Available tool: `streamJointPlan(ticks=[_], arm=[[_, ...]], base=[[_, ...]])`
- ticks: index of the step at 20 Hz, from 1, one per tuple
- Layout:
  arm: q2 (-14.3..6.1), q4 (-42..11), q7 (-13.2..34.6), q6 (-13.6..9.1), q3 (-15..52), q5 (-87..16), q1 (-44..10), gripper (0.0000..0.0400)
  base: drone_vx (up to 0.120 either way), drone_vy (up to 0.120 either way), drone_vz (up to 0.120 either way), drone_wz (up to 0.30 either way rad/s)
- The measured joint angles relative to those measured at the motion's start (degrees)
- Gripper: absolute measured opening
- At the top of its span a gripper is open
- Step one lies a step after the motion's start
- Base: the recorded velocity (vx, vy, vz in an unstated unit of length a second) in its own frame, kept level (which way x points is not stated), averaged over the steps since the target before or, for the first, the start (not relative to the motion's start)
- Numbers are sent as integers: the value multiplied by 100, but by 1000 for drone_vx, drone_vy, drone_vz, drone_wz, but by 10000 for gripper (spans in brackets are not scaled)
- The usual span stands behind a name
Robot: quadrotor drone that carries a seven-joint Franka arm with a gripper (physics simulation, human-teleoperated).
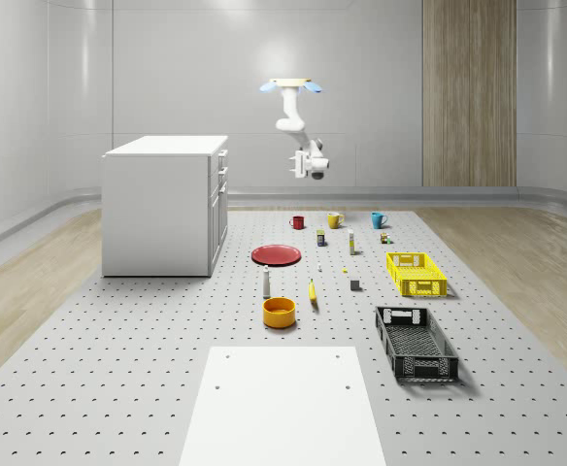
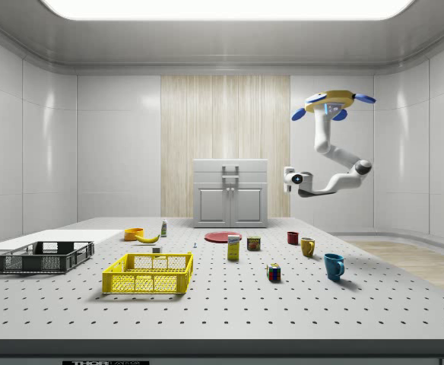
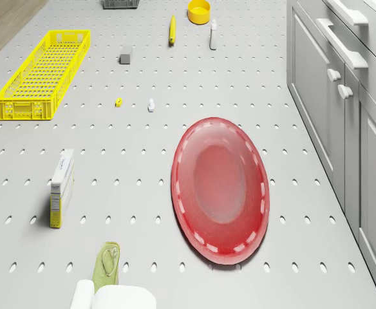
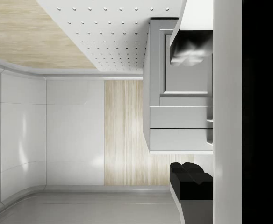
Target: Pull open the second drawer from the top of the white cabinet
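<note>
Side view places the gripper (image 2: pixel 288 178) level with the upper drawers of the white cabinet (image 2: pixel 230 193), well apart from them toward that view's right, with open air between; whether its fingers are parted or closed I cannot tell. The arm (image 2: pixel 334 163) folds down from the drone (image 2: pixel 332 101), which hovers high above the mugs end of the mat, likely so the wrist rides at drawer height and faces the cabinet front. Nearest below the gripper lie the red mug (image 1: pixel 298 222) and the red plate (image 1: pixel 277 254), both low on the mat and out of the approach path. Farther off stands the cabinet, its drawer fronts facing the gripper. The second drawer (image 3: pixel 344 65) sits just under the top one, closed as far as I can judge, its bar handle (image 3: pixel 338 44) running horizontally across the front, so its long axis lies crosswise to the pull, which should come straight outward toward the gripper.
</note>
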Motion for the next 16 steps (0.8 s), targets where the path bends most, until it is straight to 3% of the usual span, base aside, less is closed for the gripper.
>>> streamJointPlan(ticks=[7,16], arm=[[-138,-18,88,127,-50,-106,137,305],[-298,-38,192,270,-102,-231,291,305]], base=[[120,-120,0,0],[120,-4,0,0]])
